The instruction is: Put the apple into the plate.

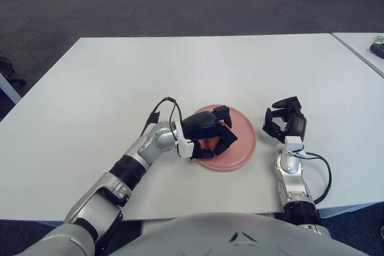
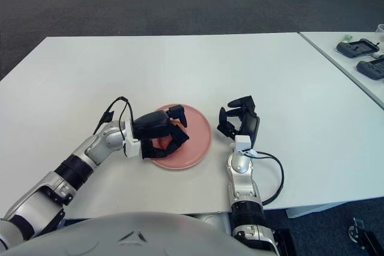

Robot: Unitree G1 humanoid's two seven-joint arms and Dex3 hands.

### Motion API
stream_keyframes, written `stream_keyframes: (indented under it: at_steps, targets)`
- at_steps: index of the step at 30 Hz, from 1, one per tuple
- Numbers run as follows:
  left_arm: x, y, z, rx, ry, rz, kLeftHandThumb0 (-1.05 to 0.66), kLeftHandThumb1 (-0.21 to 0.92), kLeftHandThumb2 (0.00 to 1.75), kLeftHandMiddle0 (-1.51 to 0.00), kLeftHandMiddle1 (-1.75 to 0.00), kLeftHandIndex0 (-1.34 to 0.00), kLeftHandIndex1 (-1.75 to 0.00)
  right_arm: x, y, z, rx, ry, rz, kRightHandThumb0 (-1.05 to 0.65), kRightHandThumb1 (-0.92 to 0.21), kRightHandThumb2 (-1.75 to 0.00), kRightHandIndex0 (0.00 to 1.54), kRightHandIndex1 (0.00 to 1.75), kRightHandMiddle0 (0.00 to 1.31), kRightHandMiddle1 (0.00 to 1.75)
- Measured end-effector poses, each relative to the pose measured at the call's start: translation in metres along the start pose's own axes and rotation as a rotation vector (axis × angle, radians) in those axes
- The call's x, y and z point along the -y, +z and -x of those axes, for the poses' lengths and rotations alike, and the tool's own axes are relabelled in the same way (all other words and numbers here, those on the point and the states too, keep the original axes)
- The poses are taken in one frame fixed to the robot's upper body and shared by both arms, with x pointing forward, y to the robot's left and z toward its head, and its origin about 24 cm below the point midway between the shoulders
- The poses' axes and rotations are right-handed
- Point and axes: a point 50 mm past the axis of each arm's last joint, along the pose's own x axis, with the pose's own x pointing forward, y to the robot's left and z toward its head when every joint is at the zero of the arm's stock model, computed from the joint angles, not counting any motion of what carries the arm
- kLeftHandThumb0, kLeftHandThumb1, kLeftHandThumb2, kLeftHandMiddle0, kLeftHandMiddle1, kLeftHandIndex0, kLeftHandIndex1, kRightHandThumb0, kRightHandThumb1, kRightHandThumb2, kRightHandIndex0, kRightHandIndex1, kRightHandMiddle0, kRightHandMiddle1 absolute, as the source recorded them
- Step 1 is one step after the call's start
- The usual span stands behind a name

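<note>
One apple (image 1: 208,144) sits over the pink plate's (image 1: 240,148) left part, the left hand's (image 1: 210,131) fingers curled around it; right hand (image 1: 285,121) beside the plate, fingers curled, holding nothing; no legible writing

The desk (image 1: 108,82) looks smooth and matt white, like laminate. On it, the plate (image 1: 243,142) appears as smooth pink plastic with a faint sheen. Over the plate, the left hand (image 1: 207,131) shows glossy black plastic shells. Beside the plate, the right hand (image 1: 287,122) has matt black fingers (image 1: 275,131). The floor (image 1: 120,4) beyond the desk is rough grey carpet.
</note>
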Motion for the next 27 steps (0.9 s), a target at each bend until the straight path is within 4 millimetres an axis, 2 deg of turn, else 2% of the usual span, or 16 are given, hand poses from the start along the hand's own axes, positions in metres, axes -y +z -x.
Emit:
stream_keyframes:
  at_steps: [2,3,6,8,10,12,14,21,27]
  targets:
    - [0.0000,-0.0002,0.0003,-0.003,0.006,-0.009,-0.01,0.48,1.09,-0.35,-1.61,-0.50,-1.74,-0.0002,-0.0001,0.0001,-0.001,0.002,0.000,-0.40,-0.58,-0.99,0.65,1.46,0.41,1.75]
    - [-0.0001,-0.0003,0.0004,-0.004,0.009,-0.013,-0.15,0.50,1.07,-0.22,-1.61,-0.47,-1.74,-0.0002,-0.0001,0.0002,-0.002,0.003,0.000,-0.40,-0.58,-0.99,0.64,1.45,0.41,1.75]
    - [-0.0012,0.0001,0.0009,-0.003,0.017,-0.019,-0.32,0.54,1.02,-0.07,-1.58,-0.43,-1.75,-0.0002,-0.0001,0.0002,-0.002,0.004,0.000,-0.40,-0.58,-0.99,0.63,1.45,0.40,1.75]
    - [-0.0019,0.0002,0.0013,-0.003,0.021,-0.020,-0.36,0.57,0.99,-0.04,-1.54,-0.41,-1.75,-0.0002,-0.0002,0.0002,-0.002,0.004,0.000,-0.40,-0.59,-0.99,0.63,1.45,0.40,1.75]
    - [-0.0021,-0.0001,0.0017,-0.005,0.024,-0.021,-0.37,0.64,0.89,-0.02,-1.43,-0.36,-1.74,-0.0001,-0.0002,0.0002,-0.002,0.004,0.000,-0.40,-0.59,-0.98,0.62,1.45,0.40,1.75]
    - [-0.0021,-0.0004,0.0025,-0.007,0.031,-0.018,-0.46,0.42,1.05,-0.01,-1.30,-0.15,-1.57,-0.0001,0.0000,0.0002,-0.002,0.005,-0.001,-0.40,-0.59,-0.98,0.62,1.45,0.40,1.75]
    - [-0.0012,-0.0005,0.0035,-0.010,0.042,-0.010,-0.52,0.35,1.11,0.00,-1.23,-0.07,-1.49,-0.0001,0.0001,0.0002,-0.002,0.006,-0.002,-0.40,-0.59,-0.98,0.62,1.45,0.40,1.75]
    - [0.0029,0.0001,0.0056,-0.011,0.069,0.044,-0.73,0.42,1.00,0.00,-0.81,0.00,-1.14,0.0013,-0.0003,0.0011,-0.015,0.002,0.005,-0.40,-0.60,-0.97,0.60,1.46,0.40,1.75]
    - [-0.0003,-0.0016,0.0072,-0.019,0.095,0.085,-0.83,0.50,0.91,0.00,-0.64,0.00,-0.98,0.0024,-0.0040,0.0032,-0.058,-0.001,0.024,-0.40,-0.59,-0.97,0.59,1.48,0.40,1.75]
